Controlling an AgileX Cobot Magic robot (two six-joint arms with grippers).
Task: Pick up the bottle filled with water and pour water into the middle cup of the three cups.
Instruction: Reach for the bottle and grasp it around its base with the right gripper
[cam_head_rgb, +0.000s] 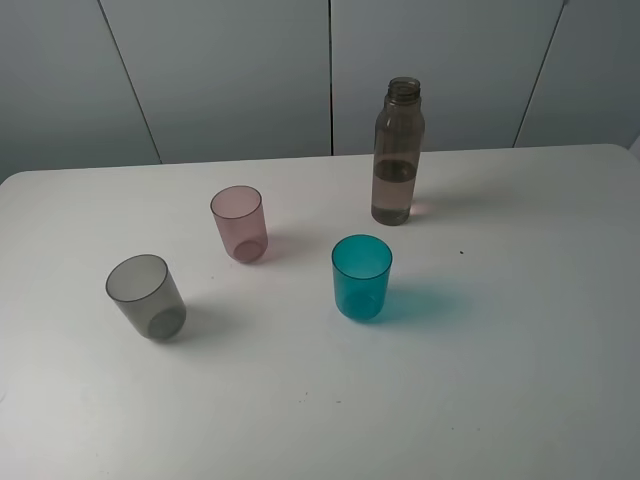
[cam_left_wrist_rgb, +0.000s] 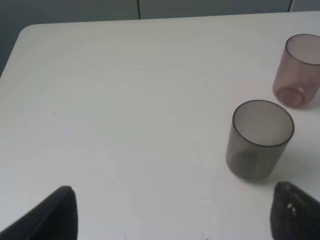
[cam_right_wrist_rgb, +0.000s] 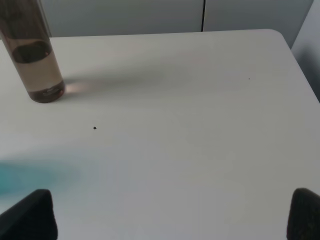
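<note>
The bottle (cam_head_rgb: 398, 150) stands upright and uncapped at the back of the white table (cam_head_rgb: 520, 360), partly filled with water; the right wrist view shows its lower part (cam_right_wrist_rgb: 35, 60). The three cups stand upright in front of it: the pink middle cup (cam_head_rgb: 239, 222), a smoky grey cup (cam_head_rgb: 147, 296) to its left and a teal-blue cup (cam_head_rgb: 361, 277) to its right. In the left wrist view the grey cup (cam_left_wrist_rgb: 260, 140) is close and the pink cup (cam_left_wrist_rgb: 297, 70) lies beyond it. My left gripper (cam_left_wrist_rgb: 172, 220) and right gripper (cam_right_wrist_rgb: 167, 220) are both open and hold nothing. Neither arm appears in the exterior view.
Grey wall panels (cam_head_rgb: 230, 70) rise behind the table's back edge. The table's rounded far corners show in both wrist views. A small dark speck (cam_right_wrist_rgb: 94, 128) lies on the table near the bottle. A blurred teal tint (cam_right_wrist_rgb: 25, 175) shows near my right gripper.
</note>
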